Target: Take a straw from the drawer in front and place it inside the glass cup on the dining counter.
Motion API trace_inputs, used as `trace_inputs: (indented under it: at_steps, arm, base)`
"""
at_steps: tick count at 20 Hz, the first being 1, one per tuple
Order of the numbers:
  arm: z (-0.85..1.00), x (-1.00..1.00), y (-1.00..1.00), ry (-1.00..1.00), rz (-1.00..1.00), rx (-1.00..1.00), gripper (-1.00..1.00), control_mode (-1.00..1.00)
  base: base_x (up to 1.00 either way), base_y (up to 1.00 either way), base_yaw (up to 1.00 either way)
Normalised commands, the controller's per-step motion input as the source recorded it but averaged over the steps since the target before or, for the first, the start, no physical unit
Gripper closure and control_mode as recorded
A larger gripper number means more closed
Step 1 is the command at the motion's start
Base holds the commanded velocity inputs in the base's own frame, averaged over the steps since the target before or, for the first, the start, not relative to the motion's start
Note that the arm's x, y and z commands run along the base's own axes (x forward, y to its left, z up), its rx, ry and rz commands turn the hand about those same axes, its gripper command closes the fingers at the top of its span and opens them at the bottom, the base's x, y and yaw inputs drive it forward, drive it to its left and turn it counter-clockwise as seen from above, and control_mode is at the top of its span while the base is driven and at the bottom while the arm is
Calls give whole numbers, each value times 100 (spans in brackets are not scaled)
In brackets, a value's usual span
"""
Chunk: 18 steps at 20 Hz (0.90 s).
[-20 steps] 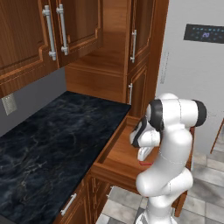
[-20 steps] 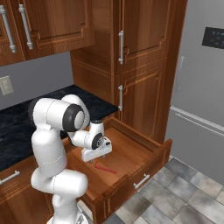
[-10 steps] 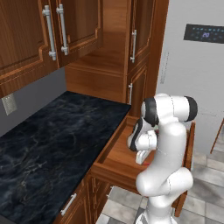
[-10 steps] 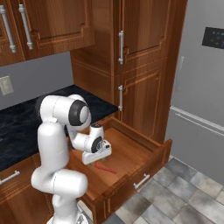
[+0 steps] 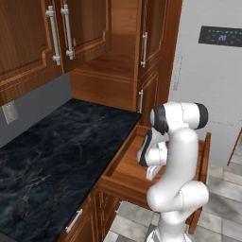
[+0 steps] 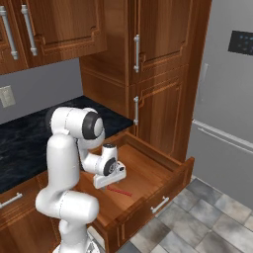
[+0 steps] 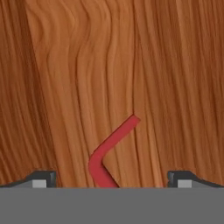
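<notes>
Left base view: the drawer [image 5: 124, 166] is being shown pulled out beside the black stone counter [image 5: 52, 160], with the white arm [image 5: 177, 156] bent down over it and the gripper's tips being hidden behind the arm.

Right base view: the gripper [image 6: 111, 182] is being held low over the drawer's floor, and the straw [image 6: 120, 190] is being seen lying flat just beside it.

Hand view: the straw's bent end [image 7: 110, 151] is being framed between the two widely parted fingertips [image 7: 43, 178], untouched by either; nothing is being gripped.
</notes>
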Motion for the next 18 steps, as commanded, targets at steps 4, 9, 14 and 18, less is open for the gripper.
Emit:
trace_inputs:
  at_steps: [4, 9, 14, 18]
  arm:
    - [-17, 0, 0, 0, 0, 0, -100, -100]
    - [-24, 0, 0, 2, 0, 0, -100, -100]
    - [-41, 0, 0, 5, 0, 0, -100, -100]
    - [-54, -6, 0, 7, 0, 0, 100, -100]
  base:
    - [0, 0, 0]
    - [0, 0, 0]
    - [0, 0, 0]
    - [0, 0, 0]
